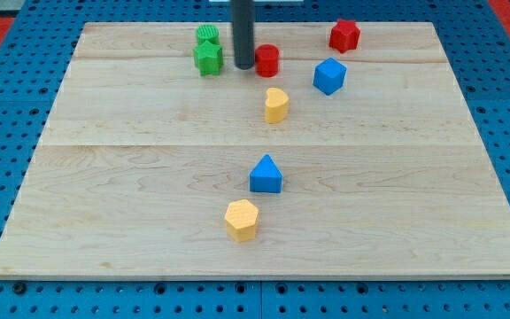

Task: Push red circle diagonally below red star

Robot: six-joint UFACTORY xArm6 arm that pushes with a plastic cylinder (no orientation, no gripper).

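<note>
The red circle (267, 60) stands near the board's top middle. The red star (344, 35) sits toward the view's top right, apart from it. My tip (243, 67) is at the end of the dark rod, just to the left of the red circle, touching or nearly touching its left side. A green star (208, 58) lies to the tip's left, with a green circle (206, 35) just above it.
A blue cube (329, 76) lies right of the red circle, below the red star. A yellow rounded block (276, 105) sits just below the red circle. A blue pointed block (266, 175) and a yellow hexagon (242, 219) lie lower down. The wooden board (104, 221) rests on a blue pegboard.
</note>
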